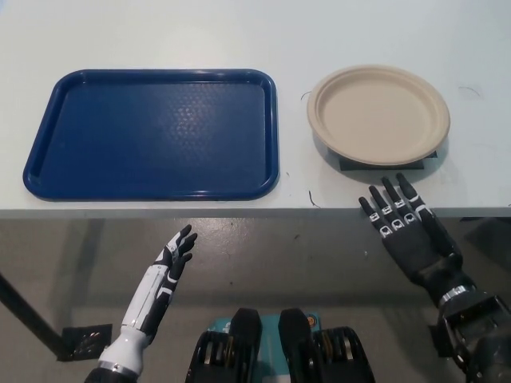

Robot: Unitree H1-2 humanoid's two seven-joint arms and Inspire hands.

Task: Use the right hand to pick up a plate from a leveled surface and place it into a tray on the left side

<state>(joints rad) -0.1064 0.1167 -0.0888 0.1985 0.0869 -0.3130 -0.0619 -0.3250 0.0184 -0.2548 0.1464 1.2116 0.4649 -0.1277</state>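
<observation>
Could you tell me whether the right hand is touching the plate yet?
Apart. The head view shows bare table between the right hand and the plate; its fingertips stop short of the plate's near rim.

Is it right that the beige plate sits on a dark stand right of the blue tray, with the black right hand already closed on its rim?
Not quite. The head view shows the right hand open, short of the plate; the rest holds.

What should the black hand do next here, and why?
Probably reach forward toward the near rim of the plate. The right hand is open at the table edge, short of the plate and holding nothing, while the blue tray holds nothing. The left hand rests low.
</observation>
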